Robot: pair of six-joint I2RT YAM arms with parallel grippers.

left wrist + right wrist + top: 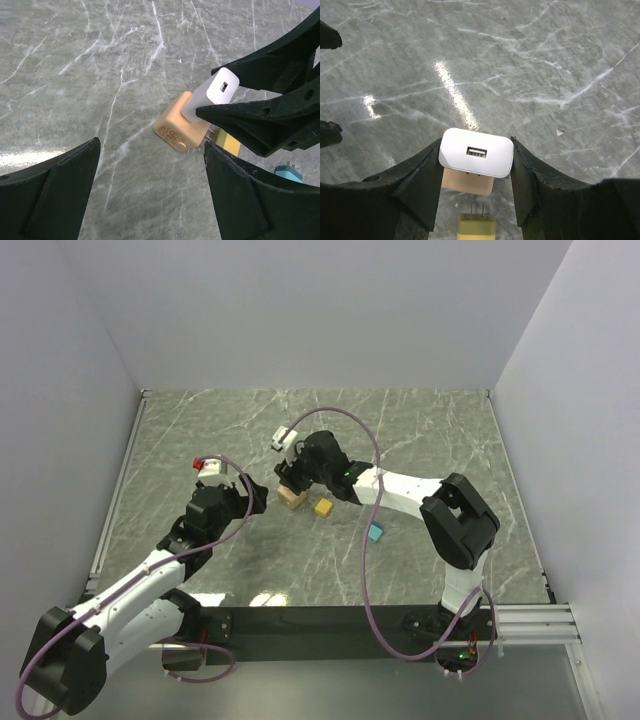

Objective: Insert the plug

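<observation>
On top of the peach plastic adapter cube, the right gripper clamps a white rectangular USB charger plug; the left gripper gapes wide, empty.

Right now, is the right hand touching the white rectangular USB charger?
Touching. Right wrist view: both fingers of the right hand press the sides of the white rectangular USB charger, no gap.

Robot lab cell. White panel walls box in the marble-look table on three sides. Extrusion rail along its near-right edge.
</observation>
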